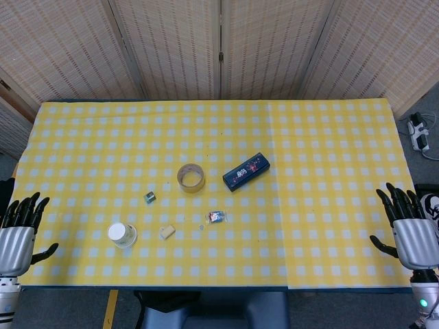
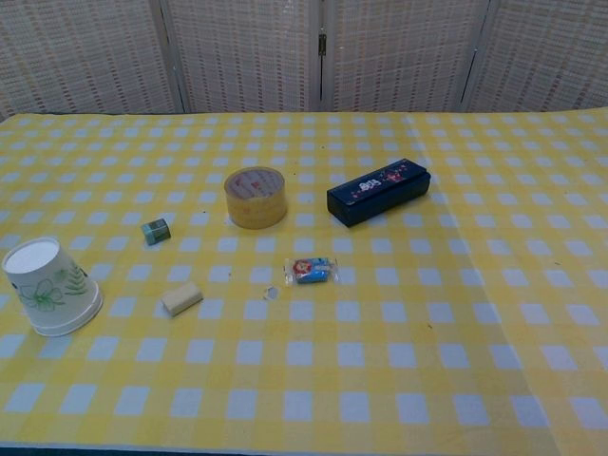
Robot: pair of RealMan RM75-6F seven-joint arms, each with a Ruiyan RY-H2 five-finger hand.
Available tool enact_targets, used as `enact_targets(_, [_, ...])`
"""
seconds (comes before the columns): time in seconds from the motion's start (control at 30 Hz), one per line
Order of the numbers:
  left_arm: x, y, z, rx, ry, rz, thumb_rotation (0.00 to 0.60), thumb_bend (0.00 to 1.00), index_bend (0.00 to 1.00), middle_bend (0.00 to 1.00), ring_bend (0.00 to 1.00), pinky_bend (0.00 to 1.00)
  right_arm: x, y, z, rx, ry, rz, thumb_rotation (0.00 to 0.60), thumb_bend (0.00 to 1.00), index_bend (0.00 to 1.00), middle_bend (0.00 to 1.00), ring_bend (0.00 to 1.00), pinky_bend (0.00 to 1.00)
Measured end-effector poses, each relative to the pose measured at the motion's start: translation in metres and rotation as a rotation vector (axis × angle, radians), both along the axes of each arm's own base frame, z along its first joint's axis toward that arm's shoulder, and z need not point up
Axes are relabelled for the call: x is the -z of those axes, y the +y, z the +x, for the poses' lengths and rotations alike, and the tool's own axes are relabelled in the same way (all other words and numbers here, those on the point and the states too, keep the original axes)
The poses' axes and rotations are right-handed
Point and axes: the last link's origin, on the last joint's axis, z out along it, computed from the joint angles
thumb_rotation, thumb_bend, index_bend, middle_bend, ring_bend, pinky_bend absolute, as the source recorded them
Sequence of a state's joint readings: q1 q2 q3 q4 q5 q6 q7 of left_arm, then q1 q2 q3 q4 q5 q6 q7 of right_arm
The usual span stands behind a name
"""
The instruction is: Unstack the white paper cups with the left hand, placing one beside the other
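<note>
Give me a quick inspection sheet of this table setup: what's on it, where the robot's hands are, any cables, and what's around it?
Surface: table under a yellow and white checked cloth.
Job's things: white paper cups, upside down and apparently still stacked, near the front left corner.
Clutter: tape roll mid-table; dark box to its right; small green cube; beige eraser-like block; wrapped candy.
Hands: left hand and right hand both over the table's side edges, fingers spread, holding nothing; seen in the head view only.
Cables: white plug and cord on the floor at far right.
Surroundings: woven folding screen behind the table.
</note>
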State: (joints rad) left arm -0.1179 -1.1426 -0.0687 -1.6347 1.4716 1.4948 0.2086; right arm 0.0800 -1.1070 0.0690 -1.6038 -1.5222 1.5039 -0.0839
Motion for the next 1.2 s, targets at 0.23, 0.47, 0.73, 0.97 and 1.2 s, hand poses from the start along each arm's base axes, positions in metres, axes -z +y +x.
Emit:
enact_targets(0.23, [0.002, 0.001, -0.002, 0.006, 0.006, 0.003, 0.6, 0.2, 0.0, 0.0, 0.01, 0.0, 0.0, -0.001, 0.003, -0.015, -0.01, 0.006, 0.6, 0.2, 0.0, 0.0, 0.05, 0.0])
enact_targets(0.47, [0.004, 0.007, 0.002, 0.043, 0.011, -0.034, 0.6, 0.2, 0.02, 0.0, 0.02, 0.0, -0.004, -0.001, 0.007, -0.019, -0.005, 0.002, 0.6, 0.2, 0.0, 0.0, 0.07, 0.0])
enact_targets(0.73, [0.01, 0.022, 0.017, 0.118, -0.012, -0.163, 0.6, 0.21, 0.12, 0.03, 0.04, 0.0, -0.012, -0.003, 0.012, -0.031, 0.011, -0.02, 0.6, 0.2, 0.0, 0.0, 0.07, 0.0])
enact_targets(0.97, [0.021, 0.038, 0.033, 0.181, -0.018, -0.329, 0.6, 0.21, 0.17, 0.05, 0.05, 0.0, -0.019, -0.004, 0.015, -0.035, 0.015, -0.034, 0.6, 0.2, 0.0, 0.0, 0.07, 0.0])
enact_targets(1.2, [0.035, 0.05, 0.044, 0.19, 0.003, -0.467, 0.6, 0.25, 0.2, 0.06, 0.06, 0.0, -0.016, -0.004, 0.013, -0.032, -0.006, -0.014, 0.6, 0.2, 0.0, 0.0, 0.07, 0.0])
